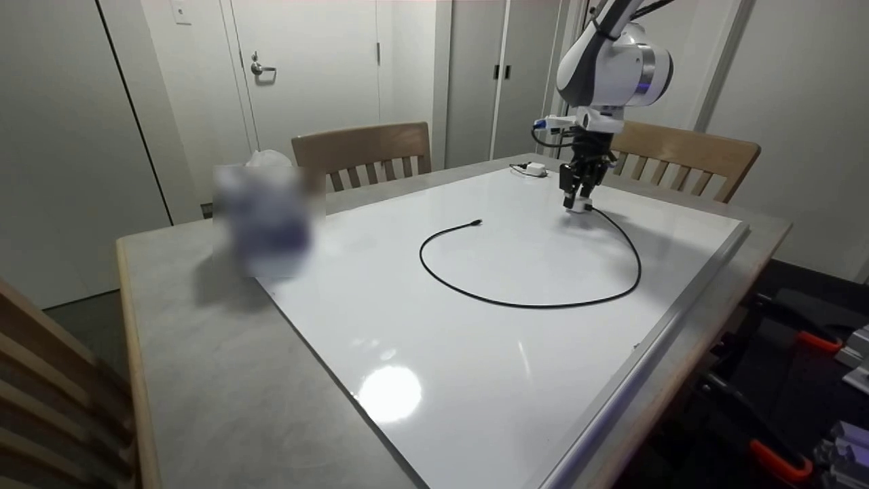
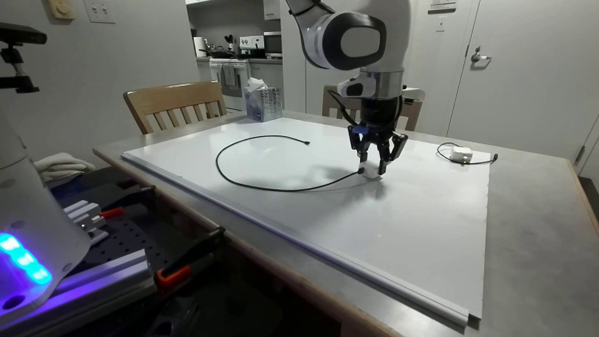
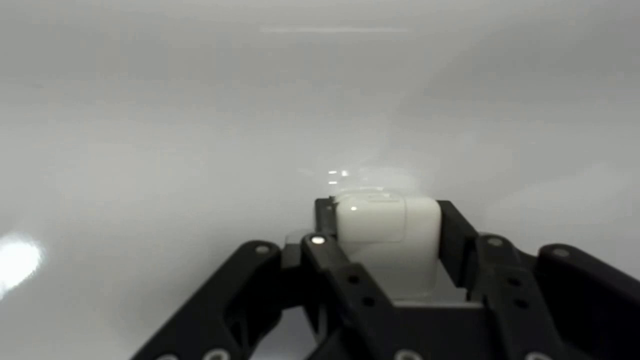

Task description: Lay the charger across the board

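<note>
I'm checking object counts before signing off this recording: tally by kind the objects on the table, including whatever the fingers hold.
White board: 1
Plug blocks: 2 (held block in the fingers, second block near a board corner)
Black cables: 2 (long cable, looped cable by the second block)
Tissue box: 1
Total: 6

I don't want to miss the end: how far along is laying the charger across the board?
Done: most of the black cable lies curved on the board. In hand: the gripper pinches the white plug block. Left: probably letting go, because both jaws touch the block.
</note>
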`<state>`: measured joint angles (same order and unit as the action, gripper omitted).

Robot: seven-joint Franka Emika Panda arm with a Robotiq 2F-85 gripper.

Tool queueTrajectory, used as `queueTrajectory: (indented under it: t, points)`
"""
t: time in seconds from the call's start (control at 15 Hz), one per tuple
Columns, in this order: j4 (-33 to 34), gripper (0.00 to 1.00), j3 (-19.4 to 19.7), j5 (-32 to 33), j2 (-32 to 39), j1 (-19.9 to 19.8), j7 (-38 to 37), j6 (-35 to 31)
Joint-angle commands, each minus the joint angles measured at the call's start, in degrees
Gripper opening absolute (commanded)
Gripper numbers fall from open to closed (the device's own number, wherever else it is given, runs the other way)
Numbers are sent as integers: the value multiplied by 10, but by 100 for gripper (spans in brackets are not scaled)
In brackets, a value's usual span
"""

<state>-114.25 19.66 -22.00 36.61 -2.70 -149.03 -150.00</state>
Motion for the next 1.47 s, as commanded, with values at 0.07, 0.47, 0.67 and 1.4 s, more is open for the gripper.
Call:
queueTrajectory:
  t: [0.07, 0.47, 0.67, 1.4]
  points:
    - [0, 51, -3, 4, 0, -3, 0, -1]
    - [1, 26, 93, -175, 31, 81, -1, -12]
    - [-1, 26, 133, -301, 51, 110, 0, -11]
    - [-70, 26, 382, -618, 236, 298, 0, 40]
